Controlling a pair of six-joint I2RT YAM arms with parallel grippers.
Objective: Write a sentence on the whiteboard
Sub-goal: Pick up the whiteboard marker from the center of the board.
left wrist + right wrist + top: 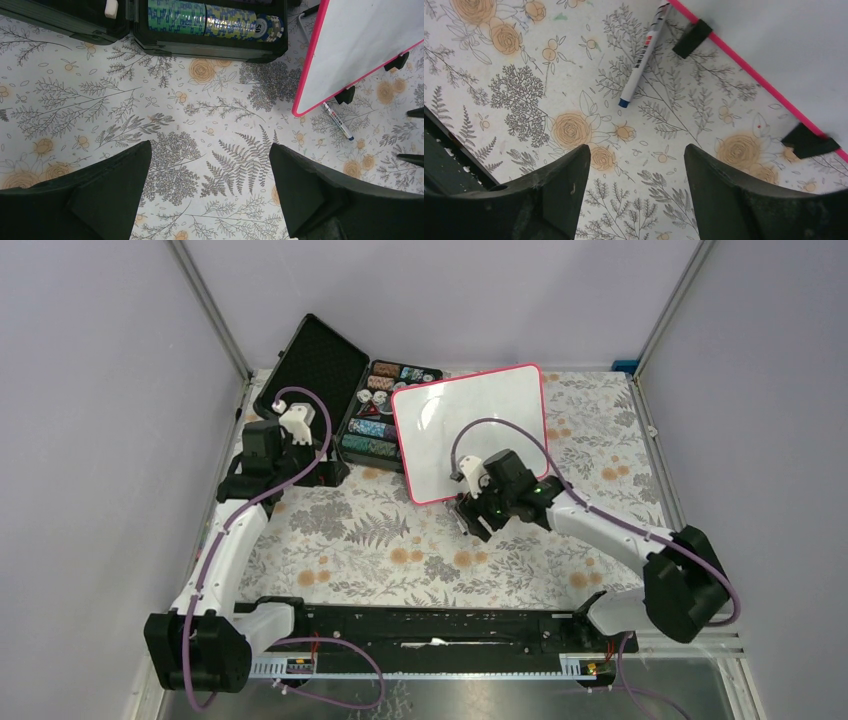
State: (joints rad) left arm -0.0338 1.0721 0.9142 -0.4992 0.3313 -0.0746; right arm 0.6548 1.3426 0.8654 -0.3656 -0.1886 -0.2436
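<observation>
The whiteboard (470,430) has a glossy white face and a pink-red frame, and it stands tilted on two black feet (692,38) at the middle back of the table. It also shows in the left wrist view (360,45) and the right wrist view (784,40). Nothing is written on the face that shows. A white marker with a blue tip (644,55) lies on the floral cloth by the board's near edge, also visible in the left wrist view (338,120). My right gripper (636,146) is open and empty, hovering just short of the marker (478,520). My left gripper (210,145) is open and empty over the cloth (315,472).
An open black poker-chip case (340,390) with rows of chips (210,25) lies at the back left, touching the board's left side. The enclosure's metal posts and purple walls surround the table. A black rail (430,625) runs along the near edge.
</observation>
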